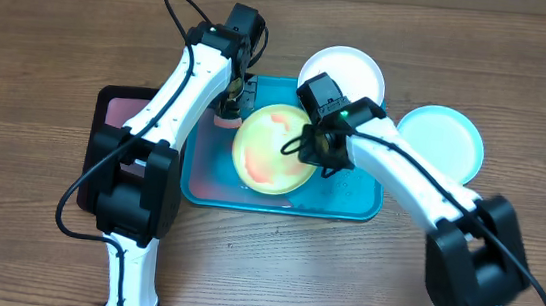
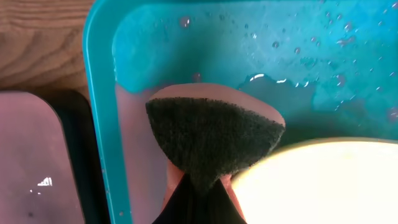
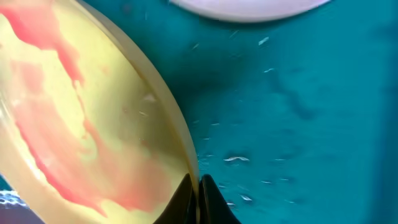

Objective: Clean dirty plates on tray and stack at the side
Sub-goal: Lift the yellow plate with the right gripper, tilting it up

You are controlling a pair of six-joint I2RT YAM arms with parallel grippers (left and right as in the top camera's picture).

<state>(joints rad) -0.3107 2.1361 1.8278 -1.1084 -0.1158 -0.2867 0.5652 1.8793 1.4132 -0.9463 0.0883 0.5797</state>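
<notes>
Scrubbing the green plate (image 1: 276, 145) looks to be the step in hand: it is held above the tray (image 1: 349, 203), red smears across it, its rim pinched in the closed right gripper (image 3: 199, 193). The left gripper (image 2: 200, 202) is clamped on the sponge (image 2: 211, 134), just beside the plate's edge. Next, I judge, the sponge must sweep over the smears while the right gripper steadies the plate.

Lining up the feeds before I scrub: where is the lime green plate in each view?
Overhead: lime green plate mid-tray, between both arms.
Left wrist: bottom right corner, beside the sponge.
Right wrist: left half, smeared red-orange, rim in the right gripper.
Shared landmark: the turquoise tray.
</notes>
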